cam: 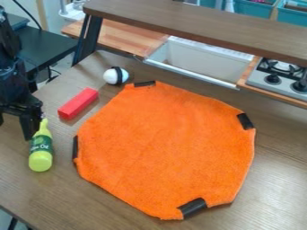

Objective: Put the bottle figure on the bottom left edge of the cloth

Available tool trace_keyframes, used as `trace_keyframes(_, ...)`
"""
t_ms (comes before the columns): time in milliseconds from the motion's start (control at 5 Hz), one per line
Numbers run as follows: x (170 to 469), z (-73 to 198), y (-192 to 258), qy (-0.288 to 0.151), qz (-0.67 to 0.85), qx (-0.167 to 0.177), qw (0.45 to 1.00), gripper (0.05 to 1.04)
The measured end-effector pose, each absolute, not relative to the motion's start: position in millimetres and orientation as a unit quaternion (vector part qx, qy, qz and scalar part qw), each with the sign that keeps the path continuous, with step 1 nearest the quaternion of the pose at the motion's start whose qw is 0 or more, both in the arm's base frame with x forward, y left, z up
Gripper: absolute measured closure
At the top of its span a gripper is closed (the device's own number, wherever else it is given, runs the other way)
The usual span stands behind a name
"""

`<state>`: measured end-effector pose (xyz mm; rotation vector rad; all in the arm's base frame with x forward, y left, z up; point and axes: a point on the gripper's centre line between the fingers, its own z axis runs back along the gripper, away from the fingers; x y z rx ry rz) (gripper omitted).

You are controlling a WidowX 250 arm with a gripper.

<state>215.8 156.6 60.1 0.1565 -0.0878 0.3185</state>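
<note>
Awaiting grasp: lime-yellow squeeze bottle point(41, 155), green-labelled, on the tabletop left of the orange cloth point(165, 148), apart from it. Black two-finger gripper point(14, 130), also left of the cloth, fingers apart, apparently unladen. Step in hand, presumably: approach. Next move calls for aligning over the bottle, then closing.

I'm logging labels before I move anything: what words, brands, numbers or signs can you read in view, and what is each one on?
Yellow-green plastic-looking bottle figure, dark green label: pale lettering, too small to read in full, so not quoted.
Orange fabric cloth: none seen.
Red rectangular block: none seen.
White ball with a black band: none seen.
Silver stove with black knobs: no readable marks.
</note>
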Motion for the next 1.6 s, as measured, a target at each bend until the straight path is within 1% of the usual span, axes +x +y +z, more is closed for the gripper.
trace_keyframes(200, 216, 55, 155, -0.037, 0.162, 0.071, 0.984, 0.085)
trace_keyframes(400, 223, 45, 154, -0.054, 0.197, 0.045, 0.978, 0.085)
trace_keyframes(800, 249, 32, 164, -0.07, 0.286, 0.007, 0.956, 0.085)
trace_keyframes(1200, 255, 18, 171, -0.075, 0.323, 0.008, 0.943, 0.085)
trace_keyframes(1600, 247, 5, 163, -0.062, 0.342, -0.001, 0.938, 0.085)
